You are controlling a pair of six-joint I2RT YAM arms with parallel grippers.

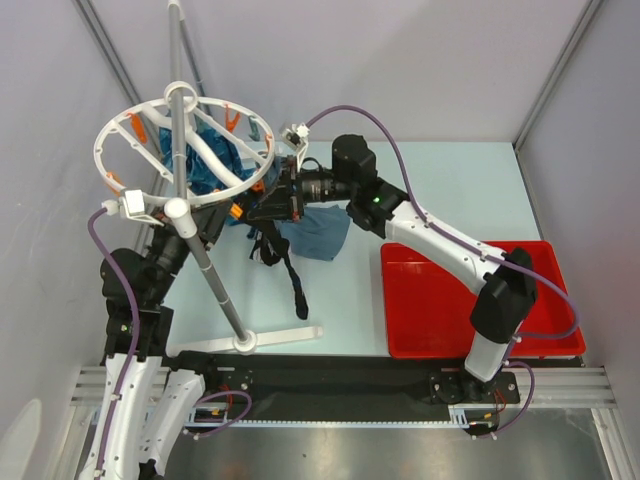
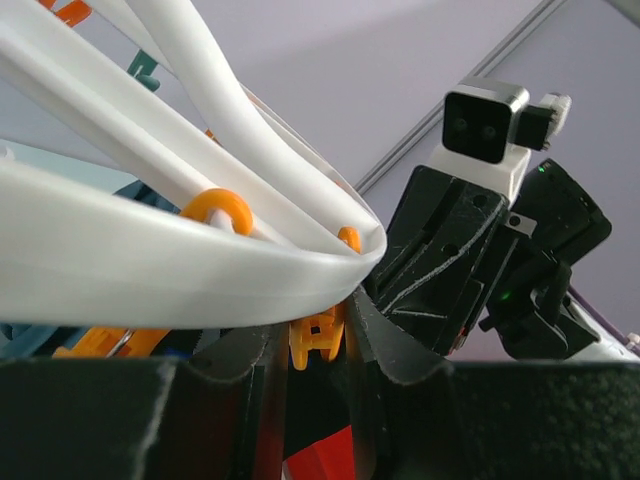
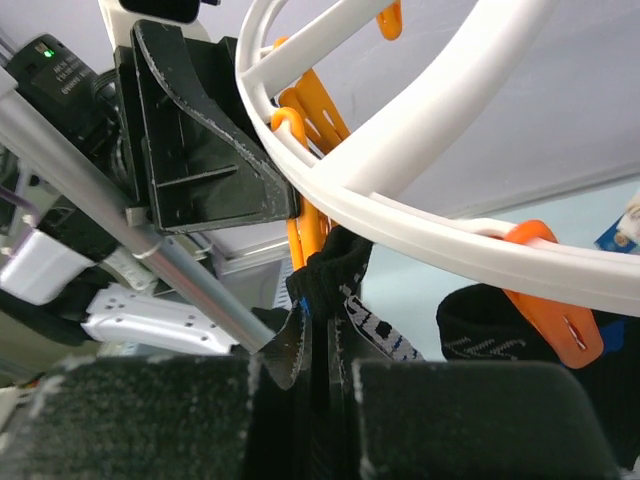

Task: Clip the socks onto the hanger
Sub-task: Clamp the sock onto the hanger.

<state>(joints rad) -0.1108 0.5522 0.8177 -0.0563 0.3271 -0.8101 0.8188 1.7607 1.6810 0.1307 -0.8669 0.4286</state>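
Note:
The white ring hanger (image 1: 150, 115) stands on a grey pole. Both grippers meet at its near right rim. My left gripper (image 2: 318, 345) is shut on an orange clip (image 2: 316, 338) that hangs under the white rim (image 2: 200, 270); in the top view this gripper (image 1: 236, 214) is below the ring. My right gripper (image 3: 335, 345) is shut on a black sock (image 3: 345, 265) with a white striped patch and holds its top edge up against the orange clip (image 3: 310, 225). A second black sock (image 3: 490, 320) hangs from another orange clip (image 3: 550, 315). Black sock fabric (image 1: 270, 248) dangles below the right gripper (image 1: 262, 205).
Blue patterned cloths (image 1: 212, 155) hang inside the ring. A plain grey-blue cloth (image 1: 318, 238) hangs beside the socks. A red tray (image 1: 450, 335) lies on the table at the right. The stand's pole (image 1: 215, 285) slants down to its white base (image 1: 262, 340).

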